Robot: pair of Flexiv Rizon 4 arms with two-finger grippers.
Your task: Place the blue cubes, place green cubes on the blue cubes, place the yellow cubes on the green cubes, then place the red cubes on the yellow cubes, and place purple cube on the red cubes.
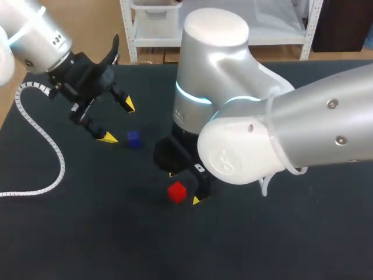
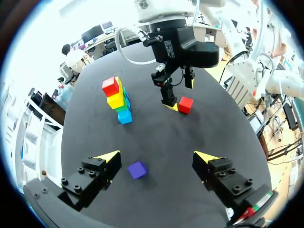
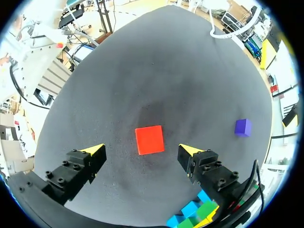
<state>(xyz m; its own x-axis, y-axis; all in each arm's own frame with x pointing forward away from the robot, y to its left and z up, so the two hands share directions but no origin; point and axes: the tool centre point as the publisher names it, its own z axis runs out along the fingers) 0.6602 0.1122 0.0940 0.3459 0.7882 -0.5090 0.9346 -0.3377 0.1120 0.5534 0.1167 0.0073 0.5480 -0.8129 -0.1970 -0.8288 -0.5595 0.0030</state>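
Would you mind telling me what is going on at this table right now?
Two arms are stacking coloured cubes on the dark table. The stack has blue at the bottom, then green, yellow, and red on top. The right gripper is lowered around a loose red cube, its fingers open and clear of it on either side. The left gripper is open too, with the purple cube lying on the table just ahead, between its fingers.

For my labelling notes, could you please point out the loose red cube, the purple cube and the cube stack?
loose red cube [image 3: 149, 140]: right wrist view, centre of top face.
purple cube [image 2: 137, 169]: left wrist view, centre of top face.
cube stack [image 2: 115, 100]: left wrist view, its yellow cube.
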